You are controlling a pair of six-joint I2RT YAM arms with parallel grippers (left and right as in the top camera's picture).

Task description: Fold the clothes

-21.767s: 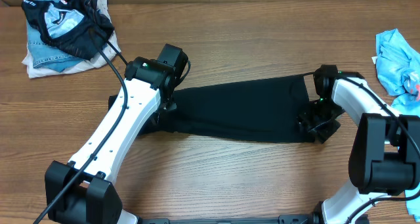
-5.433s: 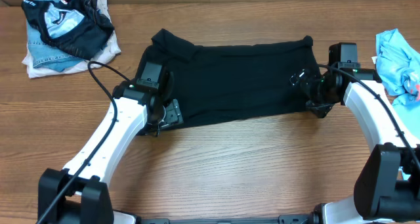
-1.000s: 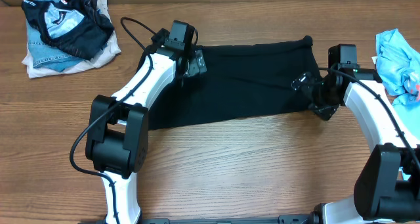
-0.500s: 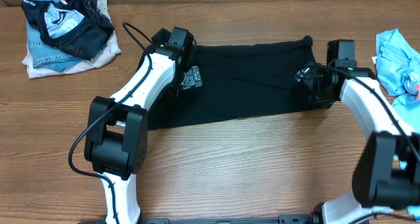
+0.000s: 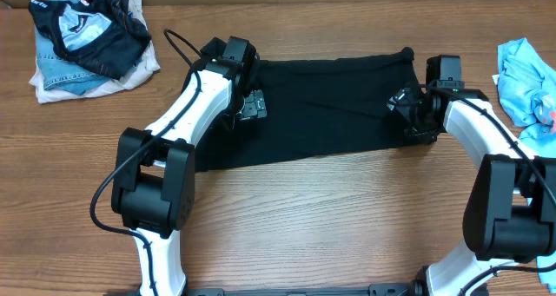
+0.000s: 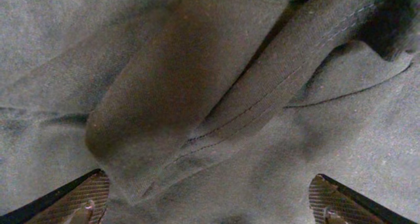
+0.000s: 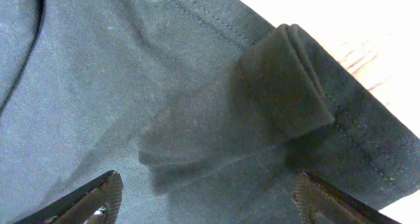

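Clerk: Item 1, the task piece?

Operator: Black T-shirt point(image 5: 330, 105), laid as a wide band across the middle of the desk point(image 5: 304, 235), between my 2 arms.

Clerk: Items 2 and 3, the grippers?

Operator: Left gripper point(image 5: 252, 105): released, fingers spread wide, low over the shirt's left end, where a sleeve ridge point(image 6: 170, 99) stands up from the cloth. Right gripper point(image 5: 407, 109): also released, over the right end, with a rolled hem point(image 7: 289, 79) lying ahead of its fingers. Neither grasps anything.

Clerk: Step in hand?

Operator: By my reading, choosing grips for the next fold. I would need to pinch cloth at each end, then carry the ends toward the middle, keeping the edges level.

Clerk: Other stock?

Operator: 1 heap of clothes point(image 5: 87, 40) at the far left corner, denim, white and a black-and-pale-blue piece; 1 light blue garment point(image 5: 526, 75) at the right edge. Both well apart from the shirt.

Clerk: Obstructions?

Operator: The ridge and the rolled hem could thicken the fold. The left arm's cable point(image 5: 174, 44) loops near the heap.
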